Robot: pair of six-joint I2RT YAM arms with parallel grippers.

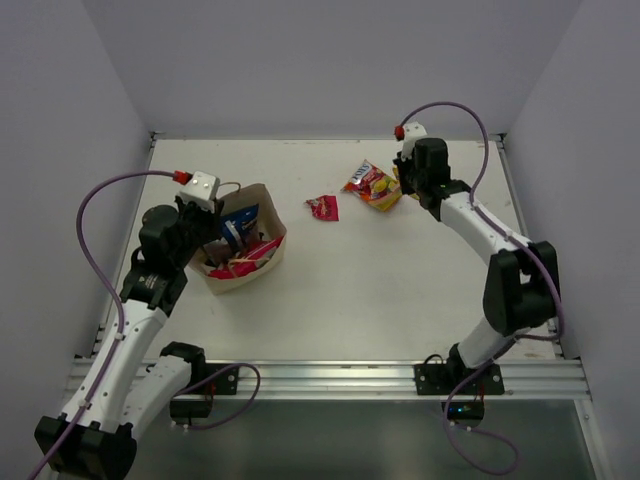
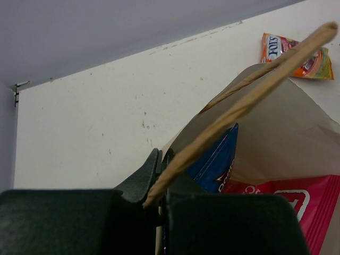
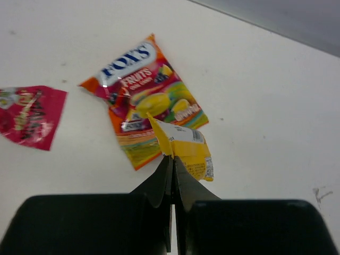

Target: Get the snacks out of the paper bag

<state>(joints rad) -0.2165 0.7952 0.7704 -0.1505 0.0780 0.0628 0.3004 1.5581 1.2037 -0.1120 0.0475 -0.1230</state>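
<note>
Paper bag [image 1: 262, 205] stands upright on the table [image 1: 400, 290] with its mouth open, right up against the left gripper [image 2: 159, 159], whose jaws are closed on one of its string handles [image 2: 249, 95]; the handle runs up and away from the tips across the bag's opening. Just beyond those jaws, inside the bag, sit the blue Doritos bag [image 2: 218, 159] and, to its right, the pink bag [image 2: 297, 196]. The right gripper [image 3: 172, 159] is closed on the near edge of the slim yellow bar [image 3: 186, 146], which sticks out ahead of the tips and overlaps the red-yellow candy pouch [image 3: 143, 101] lying just past them. The tiny red wrapper [image 3: 29, 117] lies well to the left of these jaws, apart from the pouch.
</note>
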